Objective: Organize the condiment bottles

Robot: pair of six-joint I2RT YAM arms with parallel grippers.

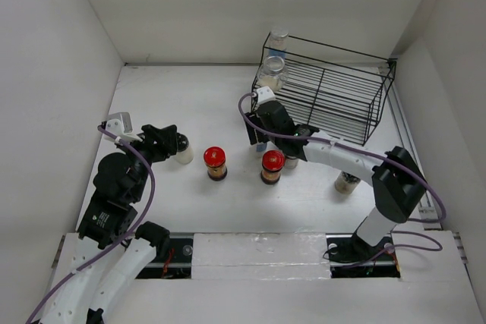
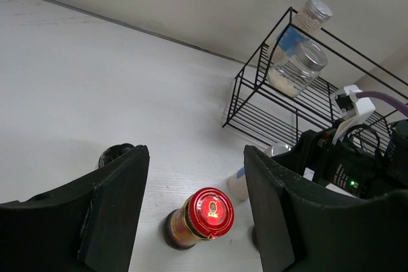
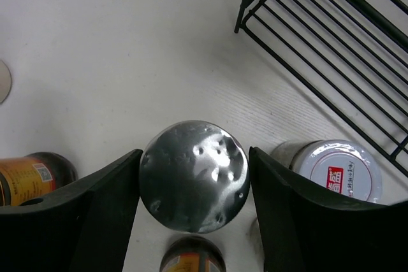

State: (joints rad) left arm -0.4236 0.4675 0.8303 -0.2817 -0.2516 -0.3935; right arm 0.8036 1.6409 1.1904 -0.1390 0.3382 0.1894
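Silver-lidded jar [image 3: 193, 175] stands upright (lid skyward), between right gripper's closing jaws.

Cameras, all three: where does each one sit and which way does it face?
Top external: above and behind, looking down on the table; left arm and right arm show.
Left wrist: high, facing across toward the wire rack; open jaws frame a red-lidded jar.
Right wrist: looking straight down; jaws closing on a silver-lidded jar.
All three share the rack.
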